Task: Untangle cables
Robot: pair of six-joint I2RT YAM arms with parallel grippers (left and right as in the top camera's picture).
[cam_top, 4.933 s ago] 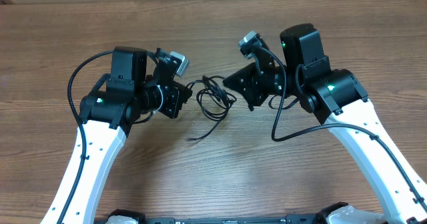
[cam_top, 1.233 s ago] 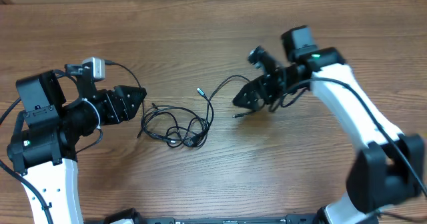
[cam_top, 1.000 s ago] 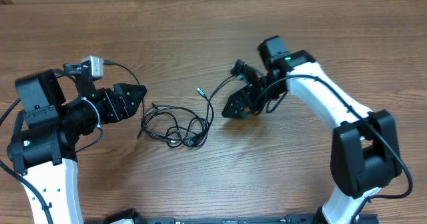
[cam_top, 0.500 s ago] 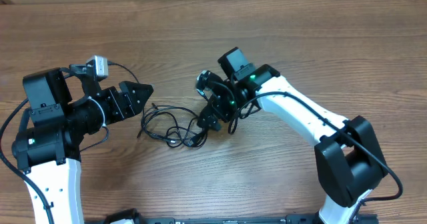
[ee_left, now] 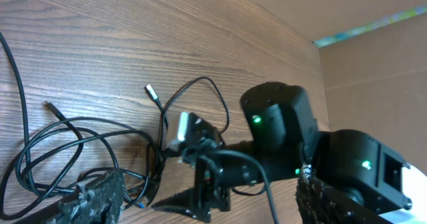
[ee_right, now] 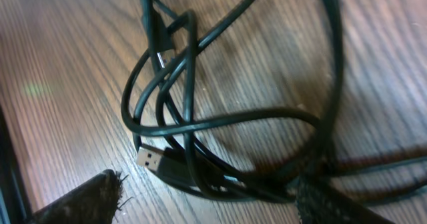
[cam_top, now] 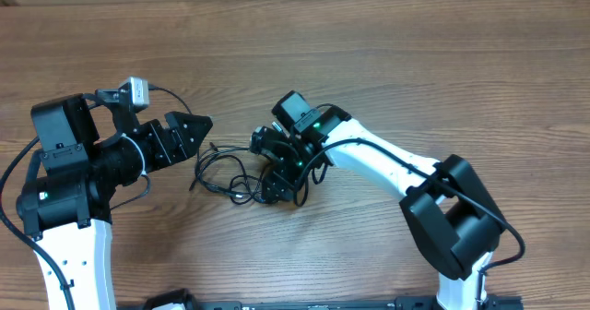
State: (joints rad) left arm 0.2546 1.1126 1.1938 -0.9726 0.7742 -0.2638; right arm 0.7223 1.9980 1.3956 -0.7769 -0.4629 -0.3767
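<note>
The cables (cam_top: pixel 230 173) are thin black cords lying in a loose tangle on the wooden table between my arms. My left gripper (cam_top: pixel 205 125) hangs open just left of and above the tangle, touching nothing. In the left wrist view the cables (ee_left: pixel 60 147) lie by my left gripper's (ee_left: pixel 208 184) left finger, and one silvery plug tip (ee_left: pixel 152 92) points away. My right gripper (cam_top: pixel 273 190) is down over the tangle's right end. Seen from the right wrist, the right gripper (ee_right: pixel 207 201) is open astride several crossed cable loops (ee_right: pixel 193 127) and a USB plug (ee_right: pixel 150 159).
The right arm (cam_top: pixel 378 158) reaches across the table's middle from the right. Thicker black arm wiring (cam_top: pixel 23 162) loops beside the left arm. A cardboard wall (ee_left: pixel 373 64) stands past the table's far edge.
My right arm swung left and lowered onto the tangle's right end, covering the loop that lay there, and its jaws opened wide. My left gripper rose and moved left.
</note>
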